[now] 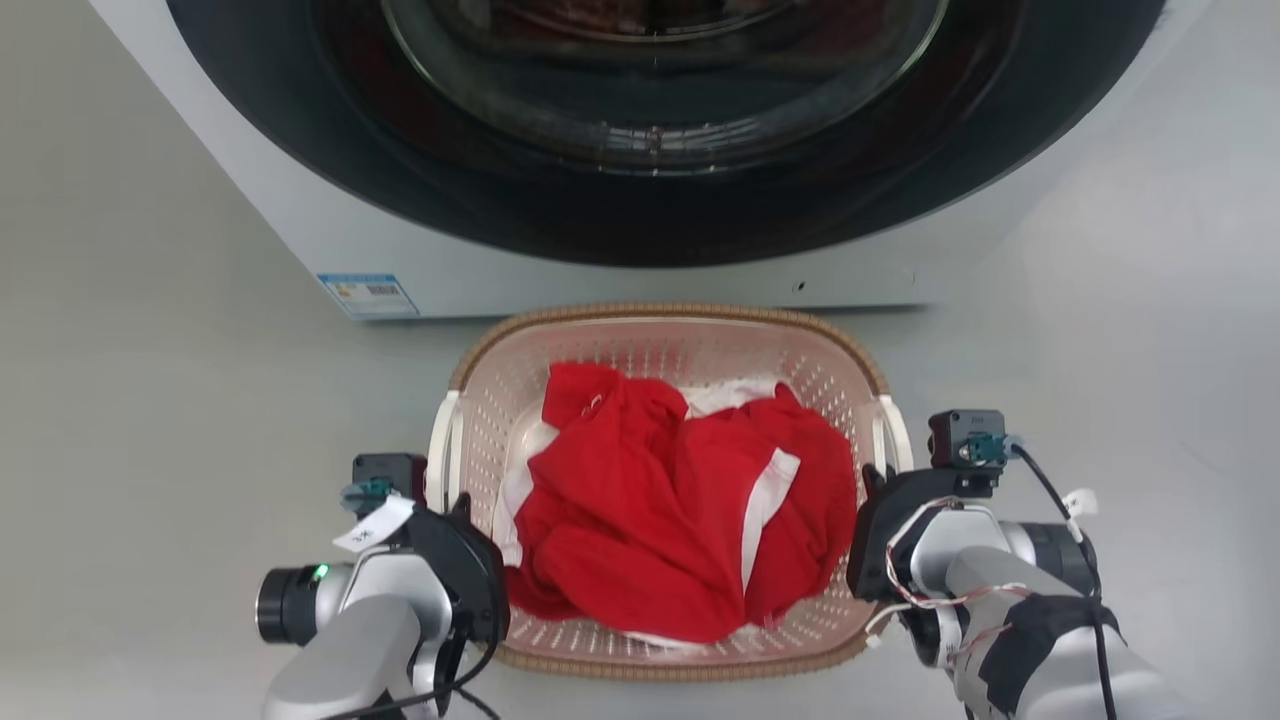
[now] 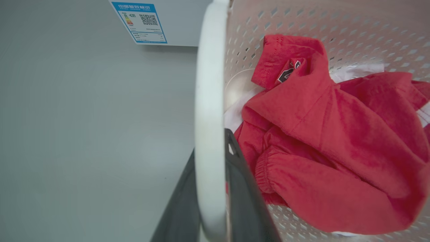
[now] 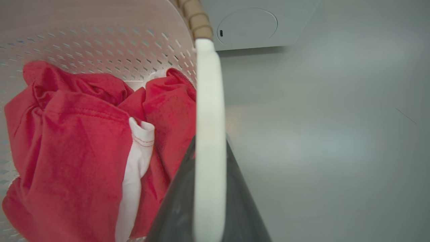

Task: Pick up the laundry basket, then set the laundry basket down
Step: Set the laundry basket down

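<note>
The laundry basket (image 1: 660, 312), pale pink and perforated with a brown woven rim, sits in front of the washer and holds red and white clothes (image 1: 680, 510). My left gripper (image 1: 452, 500) is shut on the basket's white left handle (image 1: 443, 450). In the left wrist view that handle (image 2: 210, 101) runs between the two dark fingers of the left gripper (image 2: 211, 148). My right gripper (image 1: 880, 485) is shut on the white right handle (image 1: 893, 435). The right wrist view shows this handle (image 3: 208, 101) pinched between the fingers of the right gripper (image 3: 210, 144). Whether the basket touches the floor cannot be told.
The white washer (image 1: 300, 220) with its dark round door (image 1: 650, 200) stands right behind the basket, a blue label (image 1: 368, 294) on its lower left corner. Pale grey floor (image 1: 150, 400) spreads to the left and right of the basket.
</note>
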